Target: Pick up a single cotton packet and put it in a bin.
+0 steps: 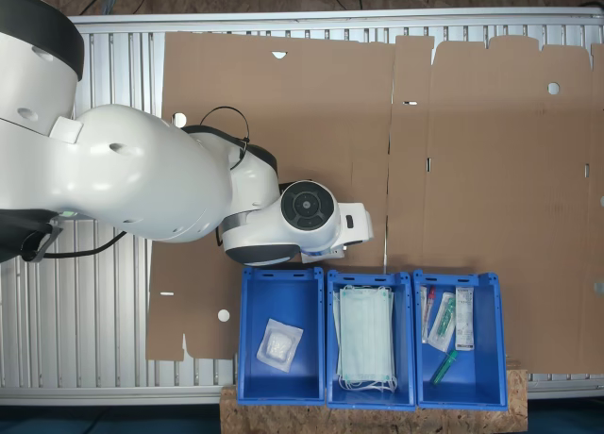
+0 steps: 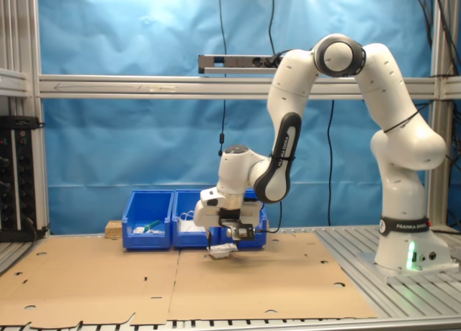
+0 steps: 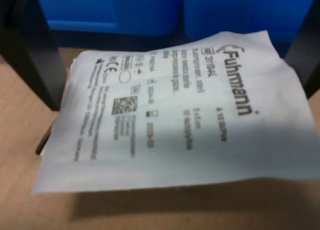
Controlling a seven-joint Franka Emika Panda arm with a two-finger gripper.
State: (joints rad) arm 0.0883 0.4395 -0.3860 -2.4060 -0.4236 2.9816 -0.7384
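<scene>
I see a white cotton packet [image 3: 175, 110] with fine grey print, three blue bins, the task bin [image 1: 280, 347] holding a plain white packet [image 1: 280, 343], pale green masks [image 1: 366, 336] beside it, brown cardboard [image 1: 491, 170], and a white arm [image 2: 346, 115].

I am working in a robotics lab cell: an aluminium-profile frame [image 2: 238, 86] stands before a blue backdrop [image 2: 130, 144], cardboard sheets [image 1: 472, 198] cover a slatted metal table [image 1: 118, 292], an equipment rack [image 2: 16, 180] stands at the second exterior view's left, and cables [image 2: 222, 72] hang down.
</scene>
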